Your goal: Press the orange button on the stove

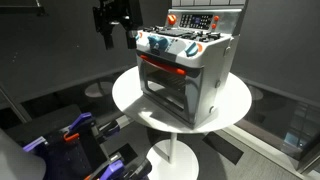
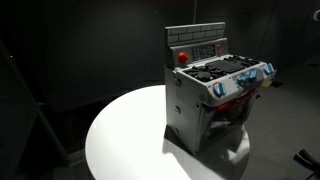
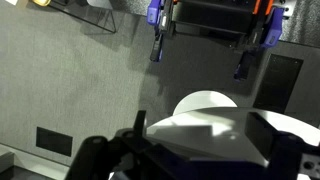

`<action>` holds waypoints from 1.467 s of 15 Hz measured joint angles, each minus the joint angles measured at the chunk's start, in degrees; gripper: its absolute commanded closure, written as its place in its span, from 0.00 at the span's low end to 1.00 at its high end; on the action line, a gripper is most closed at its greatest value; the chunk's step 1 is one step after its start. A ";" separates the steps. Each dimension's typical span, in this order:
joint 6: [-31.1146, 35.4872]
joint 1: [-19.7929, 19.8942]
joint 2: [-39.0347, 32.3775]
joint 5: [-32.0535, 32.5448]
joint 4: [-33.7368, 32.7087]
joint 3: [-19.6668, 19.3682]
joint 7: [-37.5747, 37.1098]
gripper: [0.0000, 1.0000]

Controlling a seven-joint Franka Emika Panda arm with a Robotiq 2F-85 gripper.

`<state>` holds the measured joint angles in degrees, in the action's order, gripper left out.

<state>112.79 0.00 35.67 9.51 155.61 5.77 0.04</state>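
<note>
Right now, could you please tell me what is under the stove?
The stove stands on a round white table; the patch directly beneath it is covered.

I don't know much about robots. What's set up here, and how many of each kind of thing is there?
Round white table: 1
Toy stove: 1
Large orange button on the stove's back panel: 1
Robot gripper, above the table beside the stove: 1
Total: 4
</note>
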 measured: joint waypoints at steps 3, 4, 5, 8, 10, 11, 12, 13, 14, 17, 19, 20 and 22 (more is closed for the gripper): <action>0.00 0.00 0.00 0.00 0.00 0.00 0.00 0.00; 0.00 0.00 0.00 0.00 0.00 0.00 0.00 0.00; 0.00 0.00 0.00 0.00 0.00 0.00 0.00 0.00; 0.23 -0.02 0.00 0.00 -0.01 -0.03 0.00 0.00; 1.84 -0.01 0.00 0.10 -0.23 -0.09 -0.01 0.00; 3.09 0.01 0.00 0.14 -0.51 -0.14 -0.04 0.00; 4.39 0.04 -0.01 0.15 -0.95 -0.20 -0.09 0.00; 5.77 0.10 -0.03 0.16 -1.49 -0.28 -0.16 0.00; 7.18 0.22 -0.07 0.16 -2.09 -0.37 -0.24 0.00; 11.57 0.97 -1.08 0.33 -4.51 -0.50 -0.92 0.00; 14.86 1.92 -2.53 0.82 -6.42 -0.50 -1.78 0.00; 16.62 2.46 -3.53 1.34 -7.49 -0.50 -2.51 0.00; 20.00 3.51 -5.82 2.59 -9.53 -0.49 -3.94 0.00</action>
<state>132.79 3.51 29.85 12.10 146.08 5.28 -3.90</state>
